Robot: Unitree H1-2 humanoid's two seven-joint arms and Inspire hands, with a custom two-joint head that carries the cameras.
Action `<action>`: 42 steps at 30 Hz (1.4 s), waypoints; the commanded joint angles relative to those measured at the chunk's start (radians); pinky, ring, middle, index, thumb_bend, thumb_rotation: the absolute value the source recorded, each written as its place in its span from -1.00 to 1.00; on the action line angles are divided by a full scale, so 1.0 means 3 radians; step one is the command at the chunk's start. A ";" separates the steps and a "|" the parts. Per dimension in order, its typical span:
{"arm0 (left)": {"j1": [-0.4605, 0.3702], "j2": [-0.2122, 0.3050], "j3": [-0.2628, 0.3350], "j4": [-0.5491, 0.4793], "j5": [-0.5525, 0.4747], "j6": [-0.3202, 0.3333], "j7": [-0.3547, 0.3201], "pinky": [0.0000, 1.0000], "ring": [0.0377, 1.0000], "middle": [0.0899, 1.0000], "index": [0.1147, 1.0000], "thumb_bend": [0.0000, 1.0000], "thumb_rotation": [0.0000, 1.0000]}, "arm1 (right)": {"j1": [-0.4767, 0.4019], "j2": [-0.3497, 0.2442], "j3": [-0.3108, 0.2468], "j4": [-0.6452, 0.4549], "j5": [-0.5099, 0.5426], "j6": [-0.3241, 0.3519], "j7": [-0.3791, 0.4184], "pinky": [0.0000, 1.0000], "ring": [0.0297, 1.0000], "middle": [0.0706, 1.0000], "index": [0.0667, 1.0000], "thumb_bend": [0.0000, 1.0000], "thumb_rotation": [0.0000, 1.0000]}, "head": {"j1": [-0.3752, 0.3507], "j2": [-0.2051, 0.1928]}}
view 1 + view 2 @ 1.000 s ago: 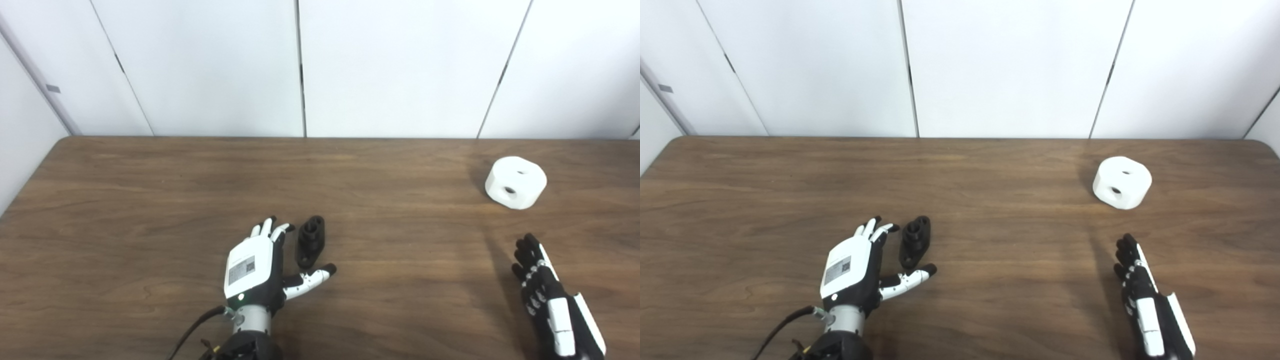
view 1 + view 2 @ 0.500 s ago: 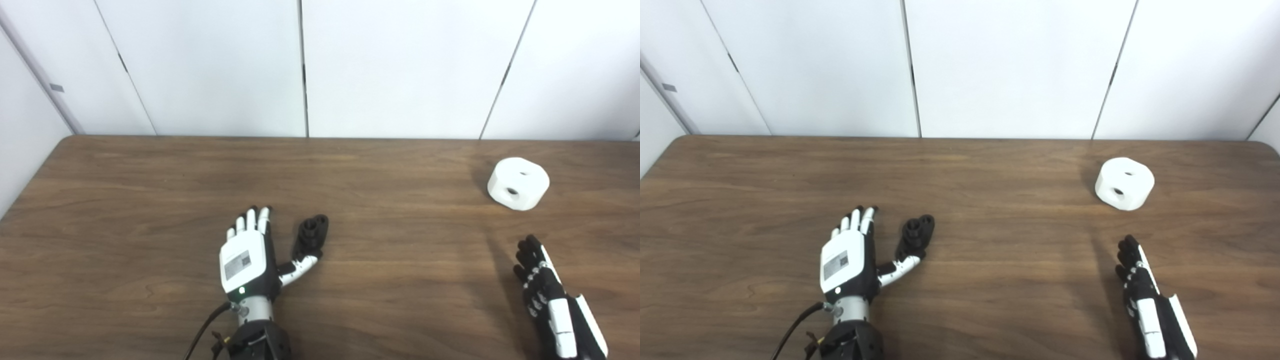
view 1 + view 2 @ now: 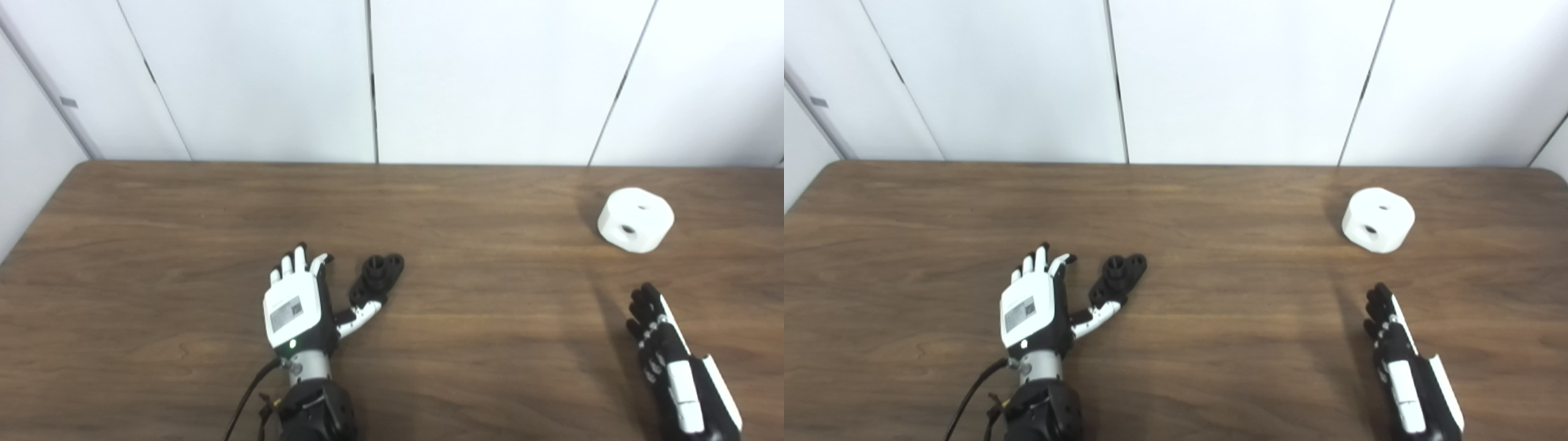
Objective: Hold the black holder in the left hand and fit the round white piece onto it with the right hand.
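Note:
The black holder (image 3: 375, 279) lies flat on the brown table (image 3: 478, 318) near the middle front. My left hand (image 3: 295, 304) rests palm down just left of it, open, fingers spread, with the thumb tip touching the holder's near end. The round white piece (image 3: 635, 219) with dark holes sits far right, toward the back. My right hand (image 3: 670, 361) lies at the front right, open, fingers straight, well short of the white piece and holding nothing.
White wall panels (image 3: 490, 79) stand right behind the table's far edge. The table's left edge (image 3: 37, 214) runs diagonally at the left. A black cable (image 3: 245, 404) trails from my left wrist.
My left hand has moved forward and to the left with its fingers straightened. The black holder has turned, its far end now pointing more to the right. The right hand stayed put.

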 commanded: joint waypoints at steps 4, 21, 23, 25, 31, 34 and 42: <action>-0.0027 -0.0143 -0.0105 0.0075 0.0110 0.0008 -0.0064 0.97 1.00 1.00 0.45 0.69 0.11 | 0.0017 -0.0011 -0.0005 -0.0047 0.0031 -0.0051 0.0016 1.00 1.00 0.99 1.00 0.17 0.92 | 0.0004 0.0011; 0.0009 0.0054 -0.0338 -0.0117 -0.0231 -0.0036 -0.0156 0.97 0.93 0.77 0.19 0.59 -0.29 | 0.0008 -0.0004 -0.0005 -0.0056 0.0047 -0.0027 0.0017 1.00 1.00 0.99 1.00 0.14 0.94 | -0.0016 0.0043; 0.0008 0.0067 -0.0350 -0.0110 -0.0275 -0.0035 -0.0136 0.97 0.93 0.76 0.17 0.57 -0.33 | 0.0005 -0.0004 -0.0003 -0.0060 0.0039 -0.0020 0.0014 1.00 0.99 0.99 1.00 0.16 0.94 | -0.0016 0.0054; 0.0005 0.0083 -0.0364 -0.0103 -0.0301 -0.0030 -0.0123 0.98 0.94 0.76 0.16 0.56 -0.36 | 0.0004 -0.0004 -0.0001 -0.0068 0.0035 -0.0013 0.0013 1.00 1.00 0.99 1.00 0.18 0.94 | -0.0018 0.0058; -0.0019 0.0130 -0.0393 -0.0055 -0.0353 -0.0037 -0.0017 0.96 0.93 0.74 0.11 0.54 -0.43 | 0.0003 -0.0001 0.0001 -0.0081 0.0045 -0.0001 0.0014 1.00 0.99 0.98 1.00 0.18 0.95 | -0.0018 0.0066; -0.0028 0.0142 -0.0393 -0.0030 -0.0409 -0.0052 0.0062 0.96 0.92 0.72 0.08 0.53 -0.52 | 0.0003 0.0000 0.0000 -0.0086 0.0043 0.0018 0.0008 1.00 0.99 0.98 1.00 0.20 0.94 | -0.0016 0.0065; -0.0063 0.0185 -0.0405 0.0133 -0.0530 -0.0123 0.0411 0.91 0.83 0.60 -0.16 0.04 -0.89 | -0.0002 -0.0016 0.0001 -0.0081 0.0092 0.0001 0.0048 1.00 0.99 1.00 1.00 0.20 0.94 | 0.0000 0.0068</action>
